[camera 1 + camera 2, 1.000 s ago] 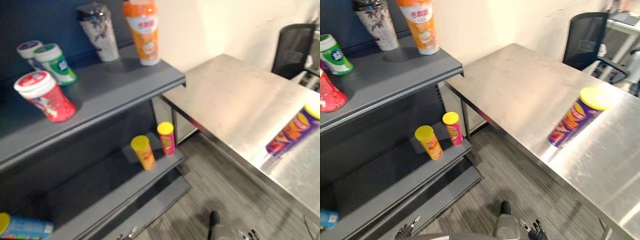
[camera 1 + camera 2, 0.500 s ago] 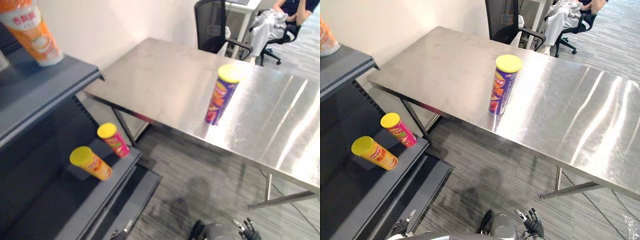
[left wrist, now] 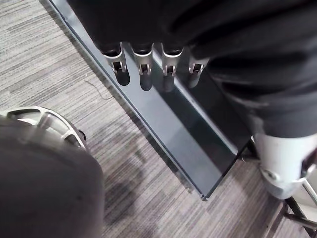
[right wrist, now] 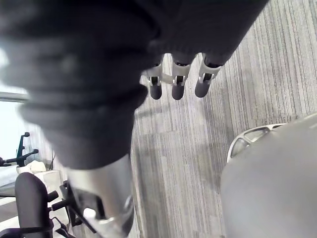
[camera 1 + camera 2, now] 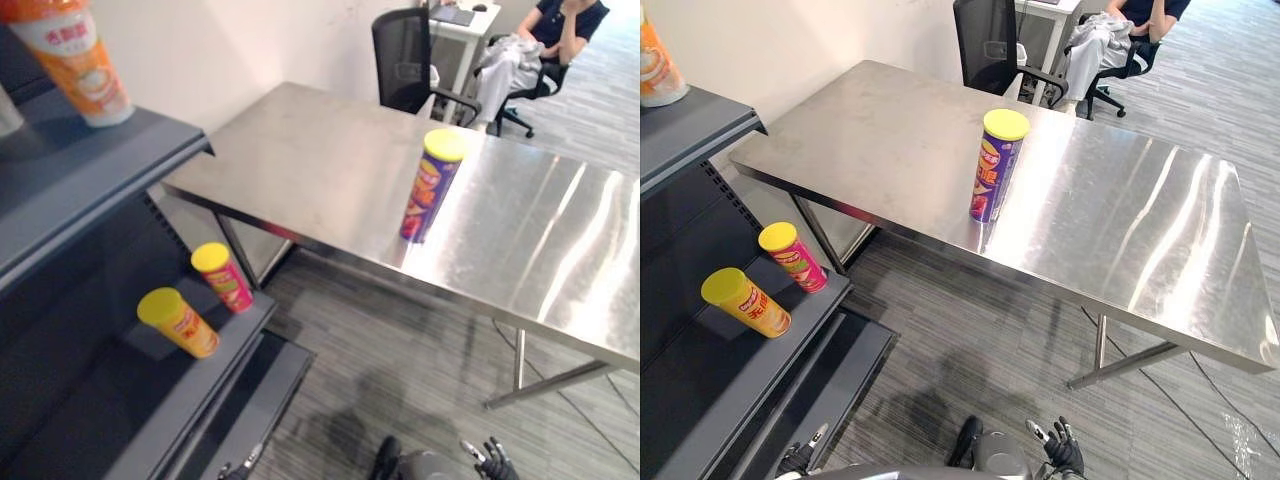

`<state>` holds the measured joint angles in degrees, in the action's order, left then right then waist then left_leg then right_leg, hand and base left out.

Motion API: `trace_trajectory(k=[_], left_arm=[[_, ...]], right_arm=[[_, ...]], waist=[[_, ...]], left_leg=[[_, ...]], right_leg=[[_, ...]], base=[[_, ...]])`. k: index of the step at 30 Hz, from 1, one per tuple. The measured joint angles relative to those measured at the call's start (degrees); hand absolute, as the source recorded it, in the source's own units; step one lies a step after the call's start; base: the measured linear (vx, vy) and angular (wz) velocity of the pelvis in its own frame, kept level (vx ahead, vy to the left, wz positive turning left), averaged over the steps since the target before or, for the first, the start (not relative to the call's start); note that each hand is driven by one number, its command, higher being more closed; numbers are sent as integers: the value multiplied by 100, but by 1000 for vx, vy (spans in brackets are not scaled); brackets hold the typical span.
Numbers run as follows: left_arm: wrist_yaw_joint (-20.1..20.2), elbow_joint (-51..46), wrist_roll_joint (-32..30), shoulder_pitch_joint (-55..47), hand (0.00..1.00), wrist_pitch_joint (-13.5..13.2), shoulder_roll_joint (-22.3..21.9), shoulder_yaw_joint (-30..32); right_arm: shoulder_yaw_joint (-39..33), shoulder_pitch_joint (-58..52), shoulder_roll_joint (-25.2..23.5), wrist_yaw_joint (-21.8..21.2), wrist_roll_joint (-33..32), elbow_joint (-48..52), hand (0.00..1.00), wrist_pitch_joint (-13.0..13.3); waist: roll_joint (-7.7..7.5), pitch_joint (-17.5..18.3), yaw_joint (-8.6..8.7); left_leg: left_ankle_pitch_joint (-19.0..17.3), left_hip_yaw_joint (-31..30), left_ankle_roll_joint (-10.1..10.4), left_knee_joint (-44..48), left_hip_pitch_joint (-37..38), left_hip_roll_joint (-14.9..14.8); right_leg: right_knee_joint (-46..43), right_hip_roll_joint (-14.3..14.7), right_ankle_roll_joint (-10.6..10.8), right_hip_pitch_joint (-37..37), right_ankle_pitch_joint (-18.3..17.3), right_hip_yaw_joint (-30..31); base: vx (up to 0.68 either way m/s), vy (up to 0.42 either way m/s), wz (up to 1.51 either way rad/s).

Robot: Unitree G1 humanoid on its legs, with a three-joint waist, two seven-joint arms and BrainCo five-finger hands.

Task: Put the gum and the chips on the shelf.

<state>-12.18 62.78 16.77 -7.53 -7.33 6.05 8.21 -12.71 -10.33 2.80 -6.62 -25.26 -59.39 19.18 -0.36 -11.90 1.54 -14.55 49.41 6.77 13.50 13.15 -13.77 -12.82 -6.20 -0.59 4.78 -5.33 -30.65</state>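
A purple chips can (image 5: 997,165) with a yellow lid stands upright near the front edge of the steel table (image 5: 890,130). To the left is the dark shelf (image 5: 90,170); its lower board carries a yellow chips can (image 5: 745,301) and a red one with a yellow lid (image 5: 792,257), both standing upright. My left hand (image 3: 145,69) hangs low over the floor by the shelf's base, fingers relaxed and empty. My right hand (image 4: 178,82) also hangs over the carpet with nothing in it. Both hands show at the bottom edge of the eye views, far below the table.
An orange bottle (image 5: 75,55) stands on the shelf's upper board. Behind the table are a black office chair (image 5: 405,60) and a seated person (image 5: 540,40). Grey striped carpet (image 5: 970,350) lies between shelf and table.
The camera has swung right from the shelf toward the table, so the purple can now sits mid-picture. The things themselves have not moved, and both hands still hang low.
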Motion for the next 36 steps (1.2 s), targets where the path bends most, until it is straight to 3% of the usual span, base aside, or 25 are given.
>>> trace_trajectory(k=[7,10,11,13,14,15,18,19,20,21,22,24,25,27,29,30,33,36], left_arm=[[1,2,-18,33,0,1,-19,-112],[3,-2,-17,47,0,9,-8,-105],[6,-12,-17,48,0,9,38,-100],[19,-108,-12,33,0,4,4,-18],[23,-210,4,-52,0,-16,-37,170],[13,-311,3,-145,0,-83,-106,267],[-1,-350,83,-308,0,-142,-183,280],[-2,-355,103,-312,0,-143,-188,279],[-14,-368,108,-355,0,-223,-290,236],[1,-417,116,-410,0,-257,-252,282],[-39,-358,128,-432,0,-197,-295,296],[-77,-371,119,-476,0,-220,-396,326],[-110,-370,97,-540,0,-213,-356,322],[-132,-335,99,-531,0,-201,-369,304],[-136,-220,100,-516,0,-192,-296,272],[-151,-219,99,-507,0,-194,-264,225],[-158,-119,82,-496,0,-158,-107,36],[-247,-32,39,-486,0,-102,-42,-135]], right_arm=[[-49,-38,13,-4,7,6,0,16],[-47,-47,3,15,9,8,0,22],[-44,-73,-3,23,20,6,0,21],[-34,-76,11,75,53,19,0,22],[-17,-57,50,131,53,69,0,22],[10,26,91,177,58,80,0,20],[227,223,294,239,112,38,0,-19],[255,231,296,239,130,36,0,-22],[243,273,361,238,162,125,0,-11],[260,192,345,243,161,219,0,-12],[225,67,421,262,150,172,0,-50],[205,4,404,252,149,225,0,-38],[199,2,313,246,144,268,0,-4],[200,-48,292,246,138,252,0,-5],[204,-127,232,246,130,189,0,-5],[208,-97,144,245,121,162,0,4],[237,-52,-11,245,111,22,0,71],[251,-52,-44,275,119,-160,0,101]], waist=[[77,-50,201],[19,-86,308],[-12,-89,309],[-45,-100,309],[-107,-123,279],[-112,-124,250],[-133,-123,201],[-113,-104,145],[110,-30,70],[-69,-53,115],[115,-60,147],[95,4,79],[30,61,91],[84,99,113],[43,230,133],[24,283,108],[-88,421,85],[-100,551,83]], left_leg=[[249,17,-61,293,-92,20],[272,19,-27,503,-110,-42],[348,-32,14,863,-193,-186],[561,-543,-103,1750,-563,-508],[592,-1205,-222,2149,-912,-527],[375,-1972,-155,2020,-1009,-225],[211,-3027,-154,1298,-1166,359],[230,-3152,-189,1068,-1240,425],[226,-3434,-234,819,-1461,250],[228,-3582,-109,859,-1523,270],[274,-4064,74,799,-1604,45],[372,-4077,122,627,-1568,108],[604,-4062,85,190,-1560,256],[1000,-4054,65,-158,-1472,370],[962,-3993,110,-498,-1293,491],[958,-3900,95,-554,-1248,533],[980,-3832,55,-675,-1057,673],[988,-3735,43,-733,-921,792]], right_leg=[[-400,-235,-144,213,-279,37],[-845,-361,-198,336,-594,-1],[-888,-356,-245,327,-649,25],[-847,-250,-227,305,-639,189],[-819,-148,-214,312,-625,426],[-759,-44,-191,317,-609,761],[-67,409,-89,142,-545,1614],[196,473,-91,54,-537,1669],[-1172,474,-512,390,-738,1695],[-1831,192,-409,469,-977,1808],[-1504,396,149,119,-1534,2240],[-1361,403,185,46,-1422,2420],[-1167,346,273,9,-1331,2614],[-1089,344,304,-24,-1267,2668],[-1004,234,392,-54,-1208,2670],[-734,190,532,-154,-1038,2639],[67,66,656,-595,-617,2632],[528,-33,705,-836,-290,2623]], base=[[-63,-65,-4],[-29,-122,0],[-15,-190,-14],[-14,-213,-32],[-1,-168,-89],[4,-158,-110],[3,-98,-135],[58,-95,-149],[55,-41,-89],[59,-118,-87],[19,-57,-56],[101,29,-76],[172,106,-63],[184,183,-30],[205,237,-9],[185,220,-17],[149,212,-29],[91,184,-24]])
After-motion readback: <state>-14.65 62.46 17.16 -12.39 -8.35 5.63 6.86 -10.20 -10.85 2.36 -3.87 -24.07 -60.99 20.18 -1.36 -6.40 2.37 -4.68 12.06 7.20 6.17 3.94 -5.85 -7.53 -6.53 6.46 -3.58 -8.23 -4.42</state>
